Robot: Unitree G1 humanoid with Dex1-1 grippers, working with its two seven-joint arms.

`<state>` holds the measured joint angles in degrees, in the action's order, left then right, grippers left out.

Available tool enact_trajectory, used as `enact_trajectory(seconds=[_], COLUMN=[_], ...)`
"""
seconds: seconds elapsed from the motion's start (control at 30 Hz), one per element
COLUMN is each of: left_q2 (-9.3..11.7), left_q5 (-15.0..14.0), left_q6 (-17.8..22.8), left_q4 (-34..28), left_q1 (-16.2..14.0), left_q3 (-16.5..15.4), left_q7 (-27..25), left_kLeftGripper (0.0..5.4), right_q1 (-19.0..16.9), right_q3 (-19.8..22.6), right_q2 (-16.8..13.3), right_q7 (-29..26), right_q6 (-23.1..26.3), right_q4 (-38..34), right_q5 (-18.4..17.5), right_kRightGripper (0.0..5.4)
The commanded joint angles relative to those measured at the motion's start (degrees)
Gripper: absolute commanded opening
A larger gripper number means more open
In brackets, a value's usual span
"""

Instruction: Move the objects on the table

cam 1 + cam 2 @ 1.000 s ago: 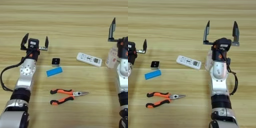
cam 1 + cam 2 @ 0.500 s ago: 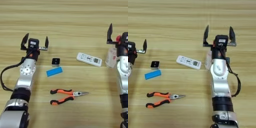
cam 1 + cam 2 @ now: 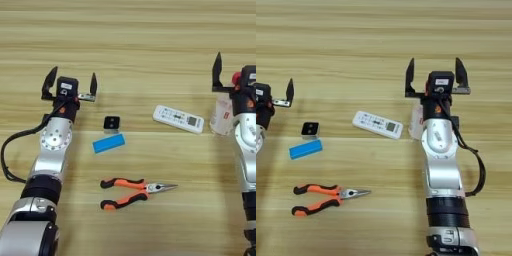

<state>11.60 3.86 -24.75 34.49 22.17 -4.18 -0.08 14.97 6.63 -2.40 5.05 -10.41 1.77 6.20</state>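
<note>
1. My right gripper (image 3: 434, 79) hangs over the right part of the wooden table (image 3: 130, 40), fingers spread wide and holding nothing. It is right above the clear plastic bottle (image 3: 221, 114); my wrist hides most of the bottle in the right eye view.

2. The bottle's red cap (image 3: 236, 78) peeks out beside my right wrist in the left eye view. I cannot tell whether the bottle stands or lies, since my arm covers too much of it.

3. My left gripper (image 3: 69, 84) sits over the left part of the table, fingers also spread and empty, not over any object.

4. The white remote control (image 3: 377, 124) lies flat, slightly slanted, just left of the bottle and apart from it.

5. The tiny black-and-white cube (image 3: 111, 123) rests near the middle-left, and the small blue flat block (image 3: 108, 144) lies just below it, close by; I cannot tell whether they touch.

6. The needle-nose pliers (image 3: 132, 190) with orange-and-black handles lie nearest me, tips pointing right, well apart from the rest.

7. My judgement on progress: nothing is gripped and all five objects lie on the table, so the moving is ahead of me. My right gripper seems lined up for the bottle; it would need to drop and close around it.
</note>
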Motion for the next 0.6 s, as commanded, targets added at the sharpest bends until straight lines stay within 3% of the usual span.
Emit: enact_trajectory(seconds=[0.03,0.43,0.6], left_q2=[0.3,0.4,0.4], left_q5=[0.2,0.1,0.1], left_q6=[-0.3,-0.3,-0.3], left_q4=[0.5,0.4,0.2], left_q1=[0.9,0.8,0.7], left_q3=[0.0,0.0,0.0], left_q7=[0.0,0.0,0.0], left_kLeftGripper=[5.40,5.40,5.40], right_q1=[-0.6,-1.0,-1.2], right_q3=[-0.3,-0.9,-0.2], right_q2=[-0.5,-0.5,-0.3], right_q7=[-0.2,-2.5,-3.4], right_q6=[2.6,7.7,13.1], right_q4=[-1.2,-2.4,-3.3], right_q5=[-0.5,-2.5,-5.1], right_kRightGripper=[5.38,4.12,3.53])
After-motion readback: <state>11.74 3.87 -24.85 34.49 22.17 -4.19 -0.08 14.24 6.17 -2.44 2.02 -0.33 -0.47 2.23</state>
